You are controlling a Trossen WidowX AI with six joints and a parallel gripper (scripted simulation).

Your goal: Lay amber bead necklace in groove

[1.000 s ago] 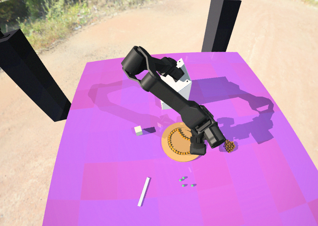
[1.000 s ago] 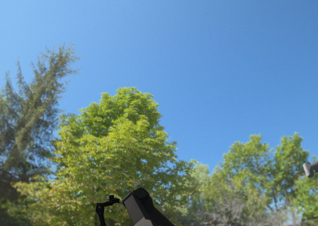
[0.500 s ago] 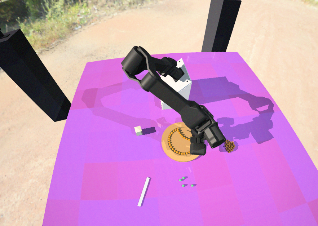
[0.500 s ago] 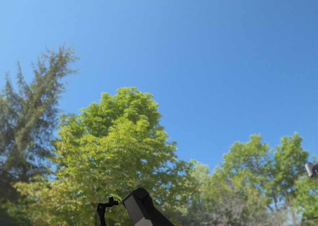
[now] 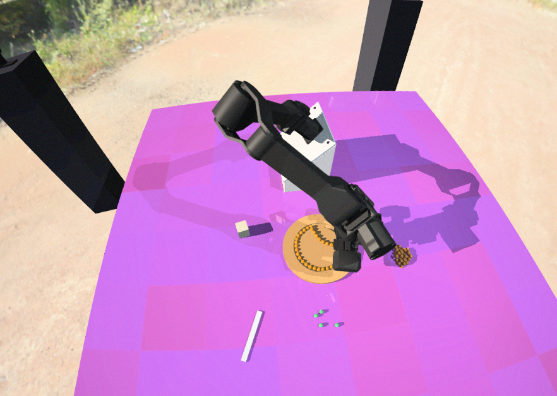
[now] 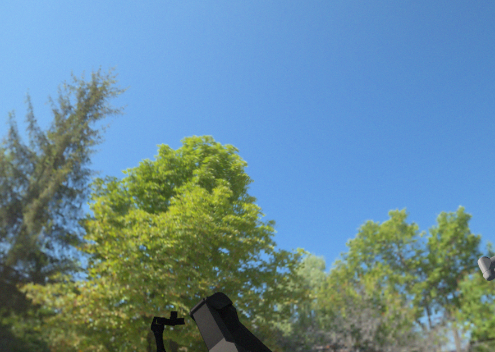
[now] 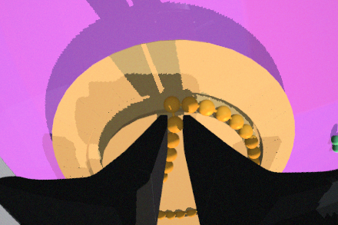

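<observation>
The round tan bead board [image 5: 314, 254] lies on the purple table top. The amber bead necklace [image 5: 302, 251] lies on it, partly along the circular groove, with one strand running across the board's middle. In the wrist view the board [image 7: 174, 134] fills the centre, and the necklace [image 7: 226, 116] curves along the groove to the right. My gripper [image 7: 174, 121] is low over the board and shut on the strand of necklace beads that runs between its fingers. In the top view the gripper [image 5: 344, 259] stands over the board's right edge.
A heap of brown beads [image 5: 401, 256] lies right of the board. Several small green beads [image 5: 324, 318] lie in front of it. A white stick [image 5: 251, 335], a small cream cube [image 5: 242, 228], a white box [image 5: 310, 153] and two black pillars [image 5: 386, 36] stand around.
</observation>
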